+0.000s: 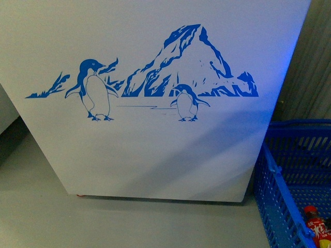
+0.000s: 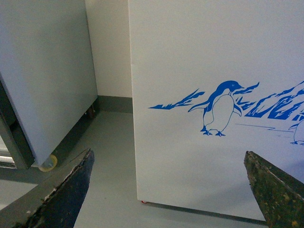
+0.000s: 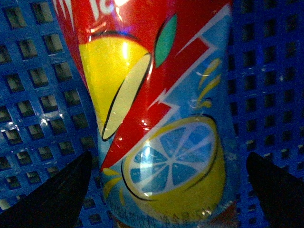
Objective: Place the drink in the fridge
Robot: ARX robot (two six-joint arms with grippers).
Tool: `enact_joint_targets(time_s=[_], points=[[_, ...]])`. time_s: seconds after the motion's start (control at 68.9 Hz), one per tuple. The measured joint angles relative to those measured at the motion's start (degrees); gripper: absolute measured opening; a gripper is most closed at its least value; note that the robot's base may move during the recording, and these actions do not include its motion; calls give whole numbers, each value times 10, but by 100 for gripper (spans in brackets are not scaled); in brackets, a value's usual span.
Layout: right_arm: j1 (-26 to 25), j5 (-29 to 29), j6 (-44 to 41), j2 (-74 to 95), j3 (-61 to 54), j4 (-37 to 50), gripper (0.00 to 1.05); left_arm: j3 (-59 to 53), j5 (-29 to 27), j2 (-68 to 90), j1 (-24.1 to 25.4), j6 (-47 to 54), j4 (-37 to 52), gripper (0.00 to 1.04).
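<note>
While the fridge (image 1: 155,155) fills the front view w/ its white side and blue penguin decal, a grey-white cabinet (image 2: 42,71) stands near its left side, on a castor. A blue basket (image 1: 297,126) sits on the floor at the fridge's right; the drink (image 1: 316,227) is inside it, red cap showing. Right pincer (image 3: 168,159): jaws apart, either side of the drink's label, not clamped. Left pincer (image 2: 168,159): jaws wide apart, facing the fridge.

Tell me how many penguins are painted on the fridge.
2. The larger penguin stands left of the mountain on the fridge; the smaller penguin stands at the mountain's foot, further right. The panel's top is cropped, so others may be hidden.
</note>
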Motion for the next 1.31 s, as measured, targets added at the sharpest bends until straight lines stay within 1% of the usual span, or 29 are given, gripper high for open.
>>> enact_joint_targets(time_s=[0.276,0.29,0.392,0.406,0.508,0.522,0.696,0.74,0.812,0.957,1.102,1.204,1.262,1.305], points=[[4,0,9,33,26,-21,96,0,0,0,0,0,0,97],[4,-1,10,33,26,-22,93,0,0,0,0,0,0,97],[3,-6,11,33,26,-25,82,0,0,0,0,0,0,97],[3,-8,12,33,25,-25,79,0,0,0,0,0,0,97],[1,-14,14,27,18,-23,67,0,0,0,0,0,0,97],[0,-16,15,24,14,-21,64,0,0,0,0,0,0,97],[-3,-31,31,-23,-34,-14,47,0,0,0,0,0,0,97],[-3,-41,41,-57,-64,-10,43,0,0,0,0,0,0,97],[-1,-53,52,-103,-99,-5,41,0,0,0,0,0,0,97],[5,-74,62,-227,-169,2,41,0,0,0,0,0,0,97],[9,-85,53,-416,-261,0,40,0,0,0,0,0,0,97],[9,-98,51,-549,-311,-31,40,0,0,0,0,0,0,97],[5,-117,53,-693,-346,-75,40,0,0,0,0,0,0,97],[2,-127,58,-786,-350,-111,40,0,0,0,0,0,0,97]])
